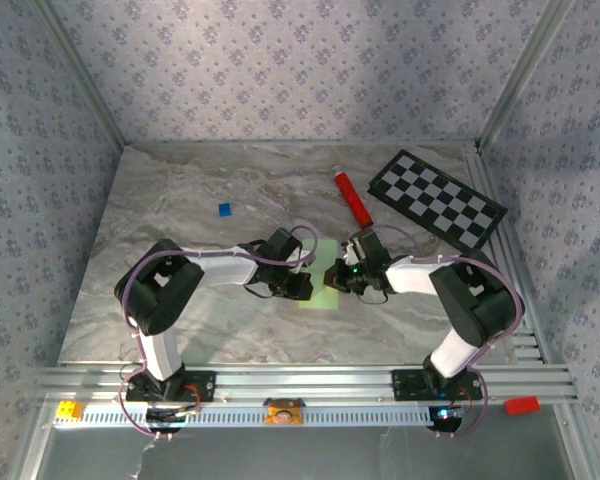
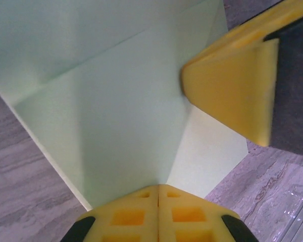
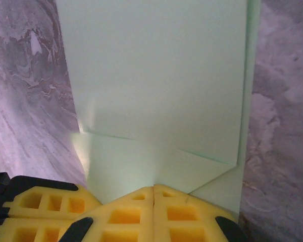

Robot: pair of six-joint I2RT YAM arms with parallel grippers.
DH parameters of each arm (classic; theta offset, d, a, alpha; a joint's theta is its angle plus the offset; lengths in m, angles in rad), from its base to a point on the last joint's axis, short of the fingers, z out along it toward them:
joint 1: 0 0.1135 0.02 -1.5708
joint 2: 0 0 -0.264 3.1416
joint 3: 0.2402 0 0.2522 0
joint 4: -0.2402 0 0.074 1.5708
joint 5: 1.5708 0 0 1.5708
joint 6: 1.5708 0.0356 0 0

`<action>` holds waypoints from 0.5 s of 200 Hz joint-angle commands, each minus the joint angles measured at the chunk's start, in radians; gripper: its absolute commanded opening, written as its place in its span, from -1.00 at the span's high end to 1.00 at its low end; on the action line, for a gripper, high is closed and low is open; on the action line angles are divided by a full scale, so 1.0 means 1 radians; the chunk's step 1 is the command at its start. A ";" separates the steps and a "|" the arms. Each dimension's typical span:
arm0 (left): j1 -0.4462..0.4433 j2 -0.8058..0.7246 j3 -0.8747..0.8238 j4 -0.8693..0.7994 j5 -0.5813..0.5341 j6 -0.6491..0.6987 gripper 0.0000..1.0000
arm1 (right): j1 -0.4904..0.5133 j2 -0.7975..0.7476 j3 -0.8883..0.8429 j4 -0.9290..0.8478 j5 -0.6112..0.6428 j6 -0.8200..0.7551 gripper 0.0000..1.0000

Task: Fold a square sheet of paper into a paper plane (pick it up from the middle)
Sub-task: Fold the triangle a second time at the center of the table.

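The square sheet of paper, pale green and folded into overlapping layers, lies mid-table between my two grippers. In the left wrist view the paper bends along a crease that runs straight into the seam of my left gripper, which is shut on it. My left gripper sits at the sheet's left edge. My right gripper comes in from the right. Its jaws are shut, tips resting on the folded paper near its edge. One right finger shows over the sheet.
A red tube lies just behind the right gripper, with a black-and-white checkerboard at the back right. A tiny blue square sits back left. Patterned walls enclose the marble table.
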 commanded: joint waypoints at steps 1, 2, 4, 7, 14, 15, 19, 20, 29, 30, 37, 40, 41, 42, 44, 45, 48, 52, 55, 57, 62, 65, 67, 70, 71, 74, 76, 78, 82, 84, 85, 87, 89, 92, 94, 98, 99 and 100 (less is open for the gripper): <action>-0.006 -0.067 -0.009 -0.014 -0.019 -0.010 0.79 | -0.011 0.030 -0.016 -0.033 0.052 0.005 0.94; -0.006 -0.070 -0.009 -0.016 -0.020 -0.010 0.78 | -0.012 0.030 -0.016 -0.034 0.052 0.005 0.94; -0.006 -0.075 -0.011 -0.018 -0.023 -0.010 0.77 | -0.013 0.030 -0.016 -0.036 0.052 0.004 0.95; -0.006 -0.084 -0.012 -0.020 -0.029 -0.009 0.75 | -0.015 0.030 -0.017 -0.038 0.052 0.003 0.95; -0.007 -0.103 -0.012 -0.030 -0.045 -0.005 0.69 | -0.017 0.029 -0.018 -0.043 0.054 -0.001 0.95; -0.007 -0.105 -0.012 -0.032 -0.048 -0.004 0.68 | -0.017 0.029 -0.017 -0.045 0.054 -0.002 0.95; -0.006 -0.115 -0.015 -0.039 -0.057 -0.002 0.64 | -0.020 0.029 -0.017 -0.046 0.053 -0.003 0.96; -0.007 -0.118 -0.015 -0.041 -0.059 -0.002 0.64 | -0.020 0.029 -0.017 -0.048 0.053 -0.004 0.96; -0.005 -0.134 -0.019 -0.055 -0.081 0.004 0.57 | -0.023 0.029 -0.018 -0.051 0.052 -0.007 0.96; -0.004 -0.136 -0.021 -0.057 -0.083 0.004 0.56 | -0.023 0.029 -0.017 -0.052 0.052 -0.007 0.96; -0.003 -0.144 -0.028 -0.066 -0.093 0.006 0.49 | -0.025 0.031 -0.017 -0.055 0.051 -0.011 0.96; -0.003 -0.146 -0.029 -0.069 -0.096 0.008 0.46 | -0.027 0.030 -0.017 -0.055 0.051 -0.011 0.96; -0.003 -0.146 -0.030 -0.071 -0.096 0.009 0.45 | -0.027 0.030 -0.017 -0.055 0.051 -0.011 0.96; -0.003 -0.146 -0.031 -0.072 -0.096 0.009 0.44 | -0.027 0.030 -0.017 -0.055 0.050 -0.011 0.96; -0.002 -0.146 -0.033 -0.074 -0.097 0.010 0.44 | -0.027 0.030 -0.017 -0.055 0.050 -0.011 0.96; -0.001 -0.146 -0.033 -0.076 -0.097 0.011 0.43 | -0.027 0.030 -0.017 -0.055 0.050 -0.010 0.96; 0.000 -0.146 -0.034 -0.082 -0.095 0.013 0.41 | -0.028 0.031 -0.017 -0.055 0.049 -0.010 0.96; 0.001 -0.145 -0.036 -0.087 -0.093 0.016 0.41 | -0.028 0.032 -0.017 -0.055 0.048 -0.012 0.96; 0.002 -0.144 -0.040 -0.091 -0.091 0.018 0.40 | -0.028 0.032 -0.017 -0.055 0.047 -0.011 0.96; 0.002 -0.143 -0.040 -0.093 -0.090 0.018 0.40 | -0.028 0.032 -0.017 -0.055 0.046 -0.011 0.96; 0.002 -0.142 -0.043 -0.095 -0.083 0.021 0.38 | -0.028 0.032 -0.015 -0.055 0.046 -0.011 0.96; 0.002 -0.141 -0.047 -0.096 -0.080 0.023 0.37 | -0.028 0.032 -0.014 -0.054 0.045 -0.010 0.96; 0.002 -0.140 -0.048 -0.097 -0.076 0.023 0.36 | -0.028 0.033 -0.014 -0.055 0.046 -0.011 0.96; 0.002 -0.138 -0.050 -0.096 -0.069 0.024 0.35 | -0.028 0.033 -0.015 -0.055 0.046 -0.011 0.96; 0.002 -0.138 -0.050 -0.096 -0.067 0.025 0.35 | -0.028 0.034 -0.015 -0.056 0.046 -0.010 0.96; 0.001 -0.136 -0.052 -0.098 -0.060 0.027 0.35 | -0.028 0.034 -0.015 -0.057 0.046 -0.010 0.96; 0.002 -0.135 -0.052 -0.100 -0.055 0.028 0.34 | -0.027 0.034 -0.015 -0.057 0.046 -0.011 0.96; 0.001 -0.133 -0.053 -0.101 -0.052 0.030 0.34 | -0.028 0.033 -0.015 -0.057 0.046 -0.012 0.96; 0.000 -0.131 -0.053 -0.106 -0.049 0.032 0.33 | -0.028 0.034 -0.014 -0.057 0.045 -0.010 0.96; 0.000 -0.130 -0.052 -0.108 -0.048 0.033 0.33 | -0.028 0.035 -0.014 -0.057 0.046 -0.010 0.96; -0.001 -0.129 -0.052 -0.109 -0.048 0.034 0.33 | -0.028 0.033 -0.014 -0.056 0.045 -0.010 0.96; -0.001 -0.128 -0.054 -0.111 -0.049 0.035 0.33 | -0.028 0.032 -0.014 -0.057 0.045 -0.011 0.96; -0.001 -0.128 -0.053 -0.113 -0.049 0.036 0.32 | -0.028 0.032 -0.014 -0.057 0.045 -0.011 0.96; -0.004 -0.127 -0.053 -0.116 -0.049 0.040 0.32 | -0.028 0.032 -0.015 -0.057 0.045 -0.011 0.96; -0.003 -0.125 -0.053 -0.117 -0.050 0.042 0.32 | -0.028 0.032 -0.015 -0.057 0.045 -0.010 0.96; -0.005 -0.125 -0.052 -0.121 -0.053 0.046 0.32 | -0.028 0.032 -0.015 -0.057 0.045 -0.010 0.96; -0.005 -0.124 -0.052 -0.122 -0.053 0.047 0.32 | -0.028 0.033 -0.015 -0.057 0.045 -0.009 0.96; -0.005 -0.124 -0.053 -0.123 -0.053 0.047 0.32 | -0.028 0.032 -0.015 -0.056 0.046 -0.010 0.96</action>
